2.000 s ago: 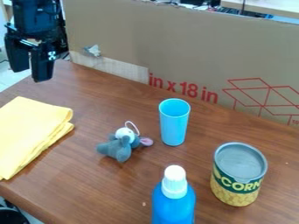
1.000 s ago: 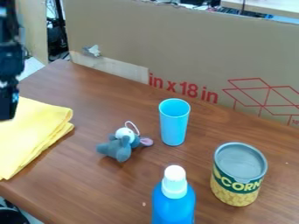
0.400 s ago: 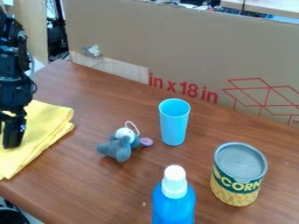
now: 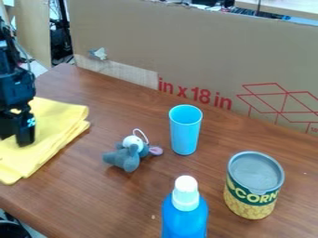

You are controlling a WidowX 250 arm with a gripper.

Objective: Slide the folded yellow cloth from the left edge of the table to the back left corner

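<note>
Jaws (image 4: 16, 138) at yel. cloth (image 4: 53, 135) (open), lettered-lbl. can (image 4: 250, 204), printed cardbd. (image 4: 205, 56)

Cardboard panel (image 4: 199, 51) behind brown table (image 4: 118, 200)

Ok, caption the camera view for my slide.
End effector at the yellow cloth, with plush toy, blue cup, bottle and can.

A cup (image 4: 185, 135) stands near a can (image 4: 251, 200) and, apparently, a plush mouse (image 4: 128, 159).
</note>
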